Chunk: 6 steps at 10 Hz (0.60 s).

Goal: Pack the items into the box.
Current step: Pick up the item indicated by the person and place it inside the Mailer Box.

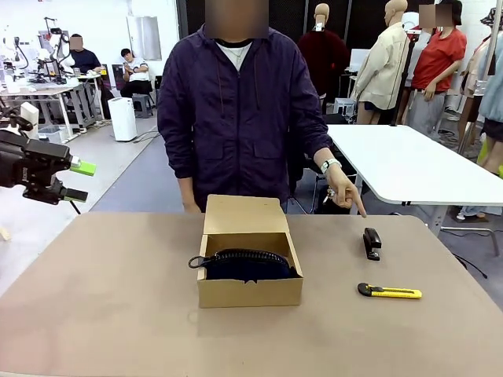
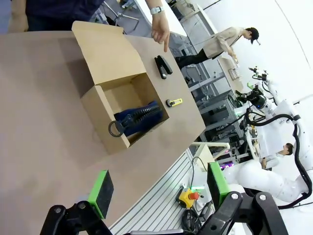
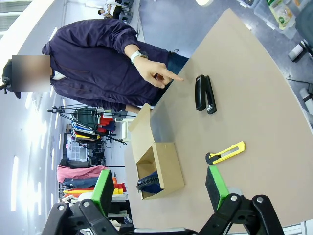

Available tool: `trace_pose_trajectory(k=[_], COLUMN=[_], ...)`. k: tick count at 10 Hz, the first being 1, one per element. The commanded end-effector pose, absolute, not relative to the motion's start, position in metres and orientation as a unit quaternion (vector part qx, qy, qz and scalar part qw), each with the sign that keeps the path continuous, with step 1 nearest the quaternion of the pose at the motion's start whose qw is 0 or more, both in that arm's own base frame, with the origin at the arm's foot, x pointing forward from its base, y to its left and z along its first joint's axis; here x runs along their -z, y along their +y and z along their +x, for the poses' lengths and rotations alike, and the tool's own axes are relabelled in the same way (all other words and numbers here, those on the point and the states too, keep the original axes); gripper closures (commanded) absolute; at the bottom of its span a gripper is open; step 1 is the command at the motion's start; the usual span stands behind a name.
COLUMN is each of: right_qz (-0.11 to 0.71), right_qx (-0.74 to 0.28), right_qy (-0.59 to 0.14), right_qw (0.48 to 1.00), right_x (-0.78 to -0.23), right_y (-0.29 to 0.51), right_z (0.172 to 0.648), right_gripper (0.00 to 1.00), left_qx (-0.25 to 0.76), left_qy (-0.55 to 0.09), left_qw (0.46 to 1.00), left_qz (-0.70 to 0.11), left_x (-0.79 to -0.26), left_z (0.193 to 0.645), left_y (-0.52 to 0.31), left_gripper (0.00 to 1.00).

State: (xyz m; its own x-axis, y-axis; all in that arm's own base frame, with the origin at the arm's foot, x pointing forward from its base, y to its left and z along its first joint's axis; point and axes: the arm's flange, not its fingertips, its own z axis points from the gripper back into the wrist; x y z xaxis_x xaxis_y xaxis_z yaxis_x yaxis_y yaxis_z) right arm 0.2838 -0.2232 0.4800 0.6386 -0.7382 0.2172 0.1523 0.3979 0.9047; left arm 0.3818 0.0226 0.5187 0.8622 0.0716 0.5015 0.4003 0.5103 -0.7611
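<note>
Lying inside the small rectangular brown cardboard box, with its lid flap standing open at the far side, the dark navy zippered fabric pouch is already filling most of the space, its pull loop poking over the box's left wall. That is making one item of three packed, by my reading. Two are waiting out on the brown table, well to the right of the box: the small black stapler, and nearer the robot the slim yellow-and-black utility knife. The two are lying apart from each other. The person's hand is pointing a finger down at the stapler, just above it and not touching it. The left gripper is hovering off the table's left edge with its jaws spread wide and holding nothing. The right gripper is hanging high above the table, its jaws likewise spread and empty. Counting up: one box, one pouch, one stapler, one knife, two grippers.
</note>
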Motion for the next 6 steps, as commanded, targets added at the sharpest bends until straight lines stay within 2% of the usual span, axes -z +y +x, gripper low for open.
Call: trace_pose_trajectory(k=[1, 3, 5, 6], right_qz=[0.467, 0.304, 0.157, 0.115], right_qx=[0.287, 0.170, 0.096, 0.078], right_qy=[-0.313, -0.286, -0.249, -0.238], right_qw=[0.775, 0.892, 0.951, 0.961], right_x=[-0.480, -0.521, -0.529, -0.524], right_y=[-0.223, -0.175, -0.131, -0.115], right_z=[0.284, 0.343, 0.390, 0.405], right_gripper=[0.00, 0.00, 0.00, 0.00], left_qx=[0.103, 0.103, 0.103, 0.103], left_qy=[-0.240, -0.240, -0.240, -0.240], left_qw=[0.833, 0.833, 0.833, 0.833], left_qz=[-0.487, -0.487, -0.487, -0.487], left_x=[-0.520, -0.520, -0.520, -0.520], left_z=[0.382, 0.382, 0.382, 0.382], left_y=[0.026, 0.026, 0.026, 0.026], left_gripper=[0.00, 0.00, 0.00, 0.00])
